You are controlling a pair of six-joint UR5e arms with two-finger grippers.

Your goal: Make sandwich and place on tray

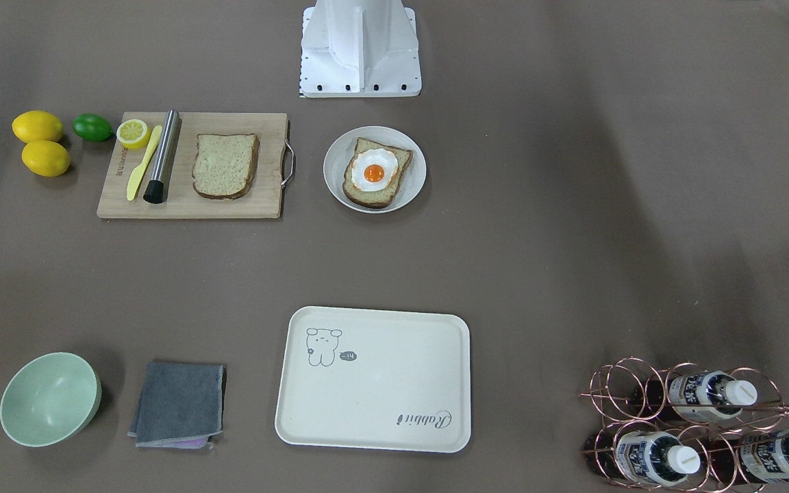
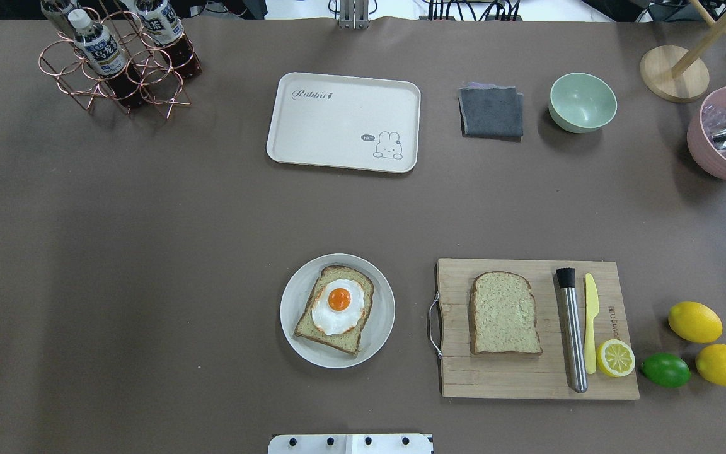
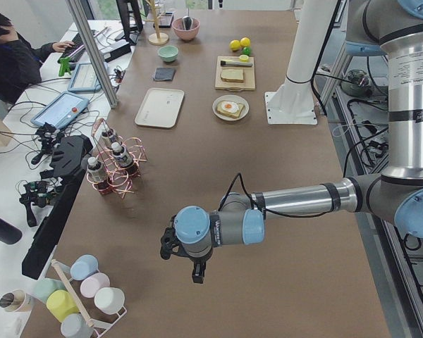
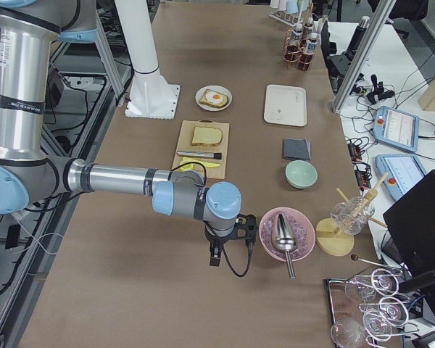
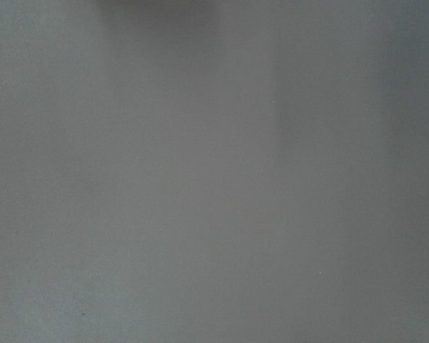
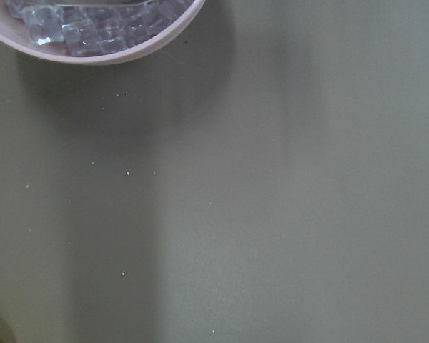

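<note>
Hovering far from plate (image 2: 288, 296): left tool (image 3: 171, 247), right tool (image 4: 245, 230), no telling whether open or closed. Finding egg (image 2: 339, 299) on bottom slice (image 2: 310, 328) there, second slice (image 2: 505, 313) on board (image 2: 501, 377); risking egg sliding off while carrying to tray (image 2: 338, 126).

I am working over a long table (image 2: 117, 252) covered in brown paper under even light; along the right edge of the exterior right view a white desk (image 4: 420, 80) (cables everywhere) is running beside it.
</note>
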